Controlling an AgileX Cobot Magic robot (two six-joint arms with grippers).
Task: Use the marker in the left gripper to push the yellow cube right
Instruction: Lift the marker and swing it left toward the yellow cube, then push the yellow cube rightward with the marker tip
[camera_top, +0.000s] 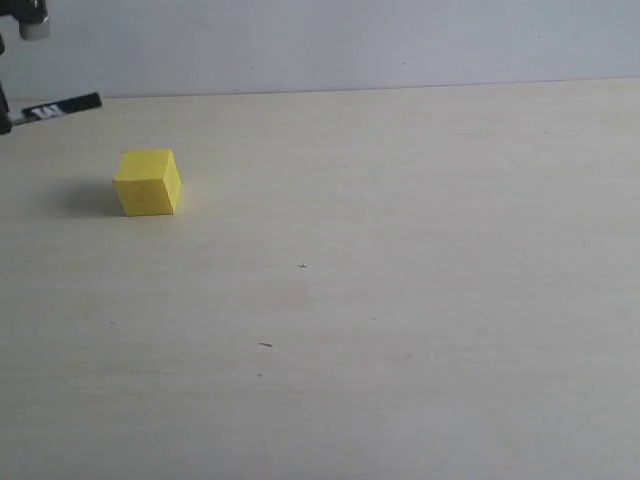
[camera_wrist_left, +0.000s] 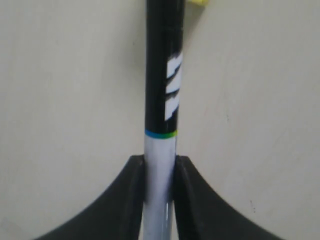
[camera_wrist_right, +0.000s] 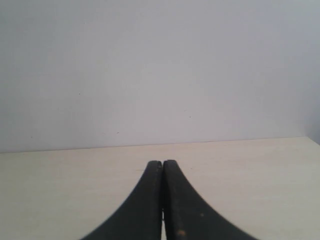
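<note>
The yellow cube (camera_top: 148, 182) sits on the pale table at the left of the exterior view. Beyond it and a little further left, the marker (camera_top: 62, 108) juts in from the frame's left edge, black end pointing right, apart from the cube. Only a sliver of the left gripper shows there. In the left wrist view my left gripper (camera_wrist_left: 160, 161) is shut on the marker's (camera_wrist_left: 164, 75) white barrel, and a corner of the cube (camera_wrist_left: 199, 3) peeks out beside the black end. My right gripper (camera_wrist_right: 163, 163) is shut with nothing in it, over bare table.
The light wooden table (camera_top: 400, 300) runs back to a plain white wall (camera_top: 350, 40). Two tiny dark specks (camera_top: 302, 266) mark the tabletop right of the cube. Part of the left arm (camera_top: 32, 18) hangs at the top left corner.
</note>
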